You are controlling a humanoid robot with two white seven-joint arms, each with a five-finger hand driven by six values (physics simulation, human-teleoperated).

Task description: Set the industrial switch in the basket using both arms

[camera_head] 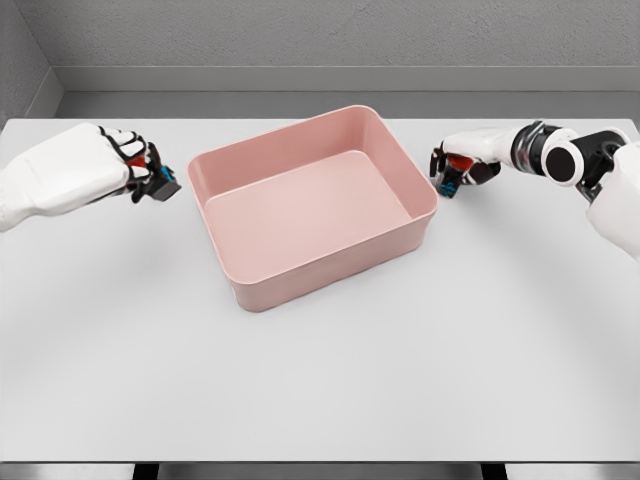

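Observation:
A pink rectangular basket (415, 228) sits in the middle of the white table, turned slightly, with nothing inside it. Left of the basket, my left hand (146, 170) has its fingers curled around a small dark industrial switch (163, 187) with red and blue parts, held just off the basket's left corner. On the other side, my right hand (452, 168) is curled on a second small dark switch (448, 184) with red and blue parts, close to the basket's right rim. The fingers hide most of both switches.
The white table (320, 390) stretches wide in front of the basket, and its front edge runs along the bottom of the view. A grey wall stands behind the table's far edge.

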